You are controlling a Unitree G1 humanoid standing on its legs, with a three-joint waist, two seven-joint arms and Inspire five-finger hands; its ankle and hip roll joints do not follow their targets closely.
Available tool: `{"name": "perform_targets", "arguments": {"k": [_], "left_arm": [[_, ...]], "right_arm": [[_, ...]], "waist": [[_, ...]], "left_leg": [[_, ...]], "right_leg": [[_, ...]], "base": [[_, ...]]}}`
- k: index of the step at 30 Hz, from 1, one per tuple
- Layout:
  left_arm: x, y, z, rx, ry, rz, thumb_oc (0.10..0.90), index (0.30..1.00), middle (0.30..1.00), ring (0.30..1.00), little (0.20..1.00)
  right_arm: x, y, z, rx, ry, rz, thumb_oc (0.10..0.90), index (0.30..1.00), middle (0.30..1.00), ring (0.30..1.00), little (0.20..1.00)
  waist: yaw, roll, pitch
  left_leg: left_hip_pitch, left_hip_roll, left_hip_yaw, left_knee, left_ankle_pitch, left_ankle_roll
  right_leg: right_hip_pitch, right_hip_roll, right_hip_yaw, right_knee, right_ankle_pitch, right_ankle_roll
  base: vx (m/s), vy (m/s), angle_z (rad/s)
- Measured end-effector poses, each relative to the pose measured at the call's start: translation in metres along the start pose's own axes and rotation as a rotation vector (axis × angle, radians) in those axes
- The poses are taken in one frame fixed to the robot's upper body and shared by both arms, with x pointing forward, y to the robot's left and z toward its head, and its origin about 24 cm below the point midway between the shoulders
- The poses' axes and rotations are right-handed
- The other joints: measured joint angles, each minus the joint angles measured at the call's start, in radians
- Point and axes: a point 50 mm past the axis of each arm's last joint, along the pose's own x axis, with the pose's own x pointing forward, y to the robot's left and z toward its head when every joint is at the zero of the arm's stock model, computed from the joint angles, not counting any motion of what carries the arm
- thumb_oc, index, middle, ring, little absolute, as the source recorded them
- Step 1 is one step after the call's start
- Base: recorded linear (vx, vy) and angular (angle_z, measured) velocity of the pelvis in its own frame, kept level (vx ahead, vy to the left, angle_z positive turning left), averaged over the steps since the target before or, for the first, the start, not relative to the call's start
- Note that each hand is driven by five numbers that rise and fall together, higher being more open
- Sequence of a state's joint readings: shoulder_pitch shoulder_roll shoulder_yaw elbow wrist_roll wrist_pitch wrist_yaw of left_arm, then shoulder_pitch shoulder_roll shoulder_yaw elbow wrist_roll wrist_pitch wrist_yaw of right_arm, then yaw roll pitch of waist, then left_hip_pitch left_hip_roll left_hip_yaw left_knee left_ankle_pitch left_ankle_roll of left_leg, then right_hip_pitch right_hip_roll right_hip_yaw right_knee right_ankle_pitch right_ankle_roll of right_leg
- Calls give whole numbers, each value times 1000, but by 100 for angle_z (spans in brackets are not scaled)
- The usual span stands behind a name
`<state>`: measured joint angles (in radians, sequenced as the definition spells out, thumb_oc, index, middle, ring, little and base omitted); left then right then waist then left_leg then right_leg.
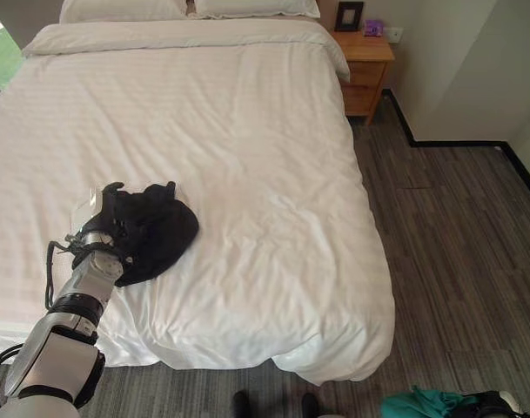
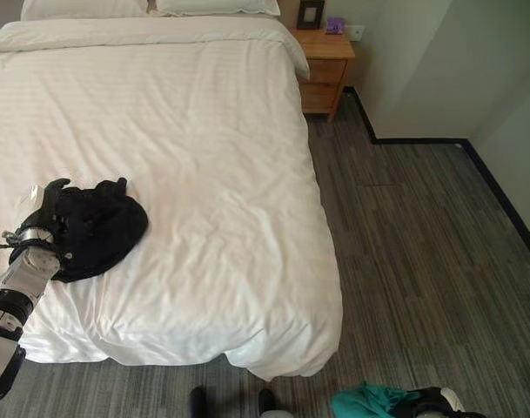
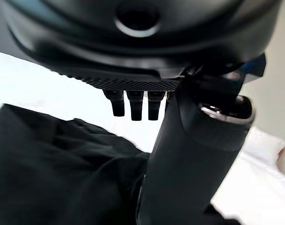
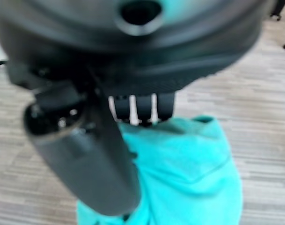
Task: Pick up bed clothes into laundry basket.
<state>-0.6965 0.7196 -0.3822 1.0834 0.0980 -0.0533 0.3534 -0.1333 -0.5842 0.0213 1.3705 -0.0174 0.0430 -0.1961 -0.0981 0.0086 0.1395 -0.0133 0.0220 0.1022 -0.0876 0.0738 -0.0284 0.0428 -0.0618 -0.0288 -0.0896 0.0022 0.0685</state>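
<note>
The black garment (image 1: 151, 231) lies bunched on the white bed (image 1: 247, 157) near its foot-end edge, and the left hand (image 1: 108, 228) rests on its near side with thumb and fingers reaching into the cloth, though they have not yet closed on it. If only a loose outer fold gets caught, the garment may slip free during the lift, or the fingers may snag the bed's white cover and drag it too. The right hand (image 4: 109, 140) hangs above the floor (image 1: 456, 252) with its fingers curled round a teal cloth (image 4: 184, 173), which could drop if that hold loosens.
</note>
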Motion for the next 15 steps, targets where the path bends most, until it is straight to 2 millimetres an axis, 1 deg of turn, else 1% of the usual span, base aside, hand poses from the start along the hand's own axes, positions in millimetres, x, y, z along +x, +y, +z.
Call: {"name": "perform_targets", "arguments": {"k": [3, 5, 6, 7, 8, 9, 10, 13, 15], "left_arm": [[-1, -6, -9, 114, 56, -20, 800, 900, 900, 900, 900], [-4, -16, -13, 194, 66, -56, 800, 900, 900, 900, 900], [-5, -19, -14, 200, 70, -68, 800, 900, 900, 900, 900], [-8, -25, -15, 211, 82, -87, 527, 491, 491, 491, 491], [-11, -32, -20, 218, 101, -120, 400, 300, 300, 300, 300], [-16, -41, -25, 228, 121, -155, 400, 300, 300, 300, 300], [-18, -47, -25, 228, 127, -175, 400, 300, 300, 300, 300], [-14, -37, -24, 255, 112, -147, 400, 300, 300, 300, 300], [-12, -34, -22, 279, 100, -142, 400, 300, 300, 300, 300]], "right_arm": [[0, 0, 4, 5, -8, 4, 400, 300, 300, 300, 300], [0, 0, 11, 12, -25, 3, 400, 300, 300, 300, 300], [0, 0, 12, 8, -28, 3, 400, 300, 300, 300, 300], [1, 0, 16, 8, -37, 3, 400, 300, 300, 300, 300], [1, -1, 23, 7, -55, 5, 400, 300, 300, 300, 300], [1, -5, 31, 0, -72, 5, 400, 300, 300, 300, 300], [2, -11, 36, -9, -84, -6, 400, 300, 300, 300, 300], [3, -26, 45, -8, -111, -43, 400, 300, 300, 300, 300], [3, -35, 52, -2, -129, -64, 400, 300, 300, 300, 300]], "waist": [[-2, -4, 3], [-1, -7, 4], [-1, -9, 5], [0, -8, 5], [-2, -9, 5], [-3, -7, 5], [-3, -6, 4], [-3, -3, 2], [-1, -1, 1]], "left_leg": [[-10, -2, -2, 0, 0, 0], [-18, -2, -1, 0, 0, 0], [-20, -2, -1, 0, 0, 0], [-23, -2, -1, 0, 0, 0], [-24, -1, 1, 0, 0, 0], [-24, -3, 3, 0, 0, 0], [-25, -3, 5, 0, 0, 0], [-24, -2, 6, 0, 0, 0], [-20, -1, 13, 0, 0, 1]], "right_leg": [[-9, -2, -3, 0, 2, 2], [-16, -2, -3, 0, 4, 2], [-19, -2, -3, 0, 5, 2], [-22, -2, -3, 0, 6, 2], [-25, -1, 0, 0, 7, 4], [-27, -3, 4, 0, 9, 5], [-29, -3, 5, 0, 9, 6], [-29, -2, 6, 0, 10, 7], [-26, -1, 7, 0, 11, 7]], "base": [[-39, 13, 3], [-40, 9, -1], [-51, 20, 1], [-33, 22, -2], [-37, 25, -8], [-16, 1, -10], [-18, -6, -8], [-30, -21, -1], [-72, -71, -3]]}}
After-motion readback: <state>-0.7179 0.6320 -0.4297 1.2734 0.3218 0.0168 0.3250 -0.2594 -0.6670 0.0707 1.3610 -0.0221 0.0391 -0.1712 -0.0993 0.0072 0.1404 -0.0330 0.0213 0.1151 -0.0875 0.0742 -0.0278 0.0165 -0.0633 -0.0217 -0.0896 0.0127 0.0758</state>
